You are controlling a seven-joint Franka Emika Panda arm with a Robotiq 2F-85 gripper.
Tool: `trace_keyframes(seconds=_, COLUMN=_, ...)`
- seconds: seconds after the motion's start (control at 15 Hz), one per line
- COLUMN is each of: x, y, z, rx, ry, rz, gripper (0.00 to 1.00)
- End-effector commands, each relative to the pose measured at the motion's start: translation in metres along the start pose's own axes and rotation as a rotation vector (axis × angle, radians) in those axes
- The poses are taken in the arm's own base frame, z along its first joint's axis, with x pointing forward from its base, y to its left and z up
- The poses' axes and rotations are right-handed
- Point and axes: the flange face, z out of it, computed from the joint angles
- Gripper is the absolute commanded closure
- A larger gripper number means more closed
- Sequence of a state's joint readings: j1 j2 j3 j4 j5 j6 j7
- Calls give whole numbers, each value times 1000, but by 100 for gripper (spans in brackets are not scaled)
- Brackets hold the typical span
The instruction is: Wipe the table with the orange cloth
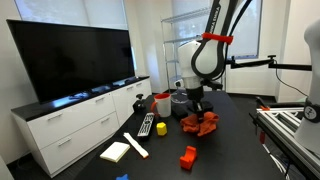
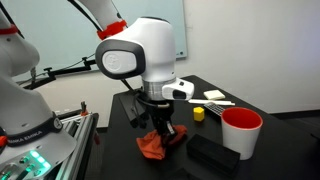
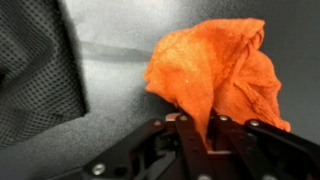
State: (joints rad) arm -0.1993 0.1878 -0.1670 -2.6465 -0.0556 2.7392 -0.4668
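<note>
In an exterior view the gripper [image 1: 197, 113] stood low over the dark table [image 1: 240, 140]. The orange cloth [image 1: 200, 123] was bunched directly beneath it, resting on the surface near the table's middle. A remote [image 1: 146, 125] lay to the left of the cloth and a small red block [image 1: 188, 156] lay nearer the camera, both apart from it. In an exterior view the cloth [image 2: 152, 147] sat crumpled under the gripper [image 2: 160, 128], with a black box [image 2: 213, 152] just beside it on the right and a red cup [image 2: 240, 132] farther right. In the wrist view the gripper [image 3: 205, 128] was drawn narrow on a raised fold of the cloth [image 3: 215, 70]. The fabric was pinched between its fingers and the remainder lay on the table beyond. Assessment: the grasp appeared made and the cloth was in contact with the surface. The table was too dark and the pictures too coarse to tell whether any part had been wiped. Progress was judged early, with the wiping strokes across the open surface left to do.
</note>
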Motion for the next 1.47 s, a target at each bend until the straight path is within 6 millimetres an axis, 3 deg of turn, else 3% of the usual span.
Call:
trace_keyframes(seconds=0.0, x=2, y=5, z=-2, rx=-29, ry=30, rz=-3, gripper=97)
trace_keyframes(seconds=0.27, x=-2, y=13, z=-5, rx=-71, ry=38, rz=-30, gripper=96)
trace_keyframes(seconds=0.73, x=-51, y=51, z=-1, rx=-180, ry=-27, rz=-186, gripper=96)
trace_keyframes(seconds=1.0, x=-64, y=38, z=5, rx=-205, ry=-56, rz=-257, gripper=96)
trace_keyframes(seconds=1.27, x=-67, y=8, z=5, rx=-219, ry=-44, rz=-317, gripper=96)
trace_keyframes(seconds=1.33, x=-51, y=9, z=9, rx=-220, ry=-39, rz=-326, gripper=96)
trace_keyframes(seconds=1.4, x=-48, y=2, z=9, rx=-216, ry=-26, rz=-334, gripper=96)
